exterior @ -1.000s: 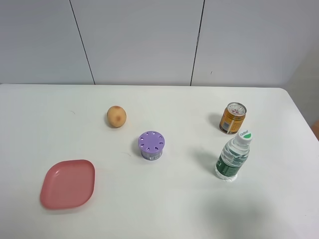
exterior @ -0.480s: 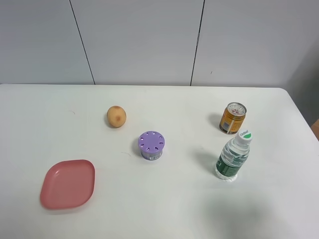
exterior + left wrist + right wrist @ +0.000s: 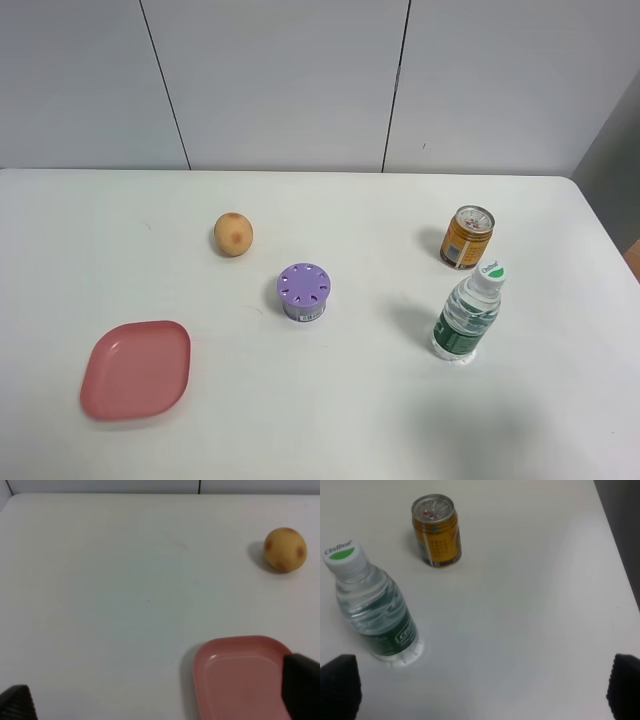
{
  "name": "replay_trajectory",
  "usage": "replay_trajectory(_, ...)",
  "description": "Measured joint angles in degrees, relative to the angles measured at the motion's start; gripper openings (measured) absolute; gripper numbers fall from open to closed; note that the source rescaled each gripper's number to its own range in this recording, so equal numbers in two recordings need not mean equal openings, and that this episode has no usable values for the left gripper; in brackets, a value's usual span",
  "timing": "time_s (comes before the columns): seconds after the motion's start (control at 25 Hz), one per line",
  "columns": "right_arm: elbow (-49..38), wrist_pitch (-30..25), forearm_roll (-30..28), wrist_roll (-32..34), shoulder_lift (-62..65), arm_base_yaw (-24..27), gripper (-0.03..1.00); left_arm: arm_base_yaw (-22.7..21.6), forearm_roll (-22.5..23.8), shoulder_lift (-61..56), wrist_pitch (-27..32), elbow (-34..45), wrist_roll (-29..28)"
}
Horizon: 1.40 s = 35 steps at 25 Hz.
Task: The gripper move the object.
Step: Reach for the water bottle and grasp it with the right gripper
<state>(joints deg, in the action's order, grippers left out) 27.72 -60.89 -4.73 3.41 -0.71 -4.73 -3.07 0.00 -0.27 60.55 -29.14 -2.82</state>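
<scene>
Near the can [image 3: 466,237] the capped bottle [image 3: 466,318] stands upright; left claw [image 3: 159,695] and right claw [image 3: 482,686] gape wide

Bright, even light; soft shadow beside the bottle [image 3: 466,318]; mild wrist-view blur.

Seen from the high camera, the bottle [image 3: 466,315] is crowded only at its twelve o'clock, where the orange can [image 3: 467,237] is stood near it with a narrow gap of tabletop [image 3: 350,420] between. At nine o'clock the purple container [image 3: 303,292] is set well apart, and open tabletop is seen at three and six o'clock. The pink plate [image 3: 136,368] and the round fruit [image 3: 233,234] are found far off at eight and ten o'clock.
</scene>
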Motion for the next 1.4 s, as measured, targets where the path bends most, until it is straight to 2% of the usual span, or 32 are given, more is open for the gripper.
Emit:
replay_trajectory(0.32,0.3,-0.1,5.6,-7.3,-15.9,0.0,1.00,0.0,0.0,0.0,0.0,0.0,0.0)
replay_trajectory(0.6,4.9,0.0,5.7,-11.4,-27.8,0.0,1.00,0.0,0.0,0.0,0.0,0.0,0.0)
replay_trajectory(1.0,5.4,-1.2,5.7,-15.6,-40.3,0.0,1.00,0.0,0.0,0.0,0.0,0.0,0.0)
replay_trajectory(1.16,5.4,3.5,5.7,-16.6,-44.8,-1.6,1.00,0.0,0.0,0.0,0.0,0.0,0.0)
replay_trajectory(1.4,5.4,12.6,5.7,-16.9,-50.1,-8.0,1.00,0.0,0.0,0.0,0.0,0.0,0.0)
